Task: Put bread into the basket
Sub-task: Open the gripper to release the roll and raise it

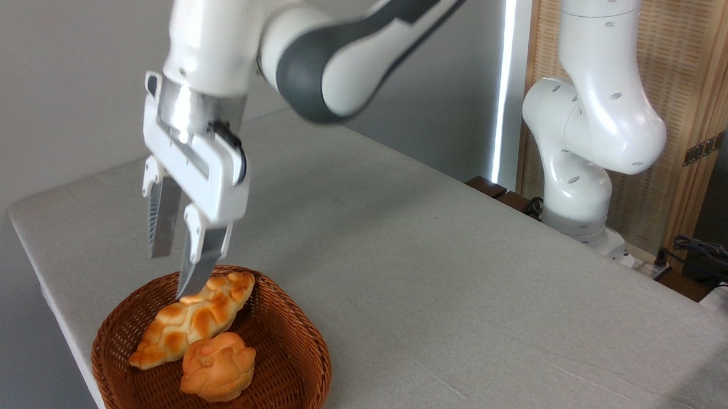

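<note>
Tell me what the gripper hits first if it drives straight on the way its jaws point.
Probably the bread lying in the basket: the open gripper points down at its upper end, though depth is uncertain.

Wearing glossy white shells over the arm (593, 117), with a dark grey band wrapping the elbow joint. Showing small round screw recesses dotted along the white housings. Carrying a brushed silver ring at the wrist, just above a white end effector (173, 275). Running a short black cable in a loop from that ring down the side of the white body. Ending in two grey fingers (162, 225), ribbed along one edge.
</note>
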`<state>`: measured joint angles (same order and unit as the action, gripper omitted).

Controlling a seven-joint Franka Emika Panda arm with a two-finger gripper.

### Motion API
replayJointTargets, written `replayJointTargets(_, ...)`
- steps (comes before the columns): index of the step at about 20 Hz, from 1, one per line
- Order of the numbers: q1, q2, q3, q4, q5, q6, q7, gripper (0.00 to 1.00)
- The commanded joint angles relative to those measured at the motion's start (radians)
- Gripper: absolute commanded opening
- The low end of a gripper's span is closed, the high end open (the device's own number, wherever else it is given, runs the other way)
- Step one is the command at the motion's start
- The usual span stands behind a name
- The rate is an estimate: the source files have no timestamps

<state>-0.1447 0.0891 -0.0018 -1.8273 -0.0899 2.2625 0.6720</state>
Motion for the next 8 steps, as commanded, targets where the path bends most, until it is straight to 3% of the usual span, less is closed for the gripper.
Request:
replayJointTargets(1, -0.004, -0.003, 0.006, 0.138, 0.105, -0.234, -0.101, 1.00)
replayJointTargets(3, -0.006, -0.005, 0.006, 0.138, 0.127, -0.261, -0.123, 1.00)
replayJointTargets(8, -0.004, -0.005, 0.008, 0.135, 0.124, -0.280, -0.127, 1.00)
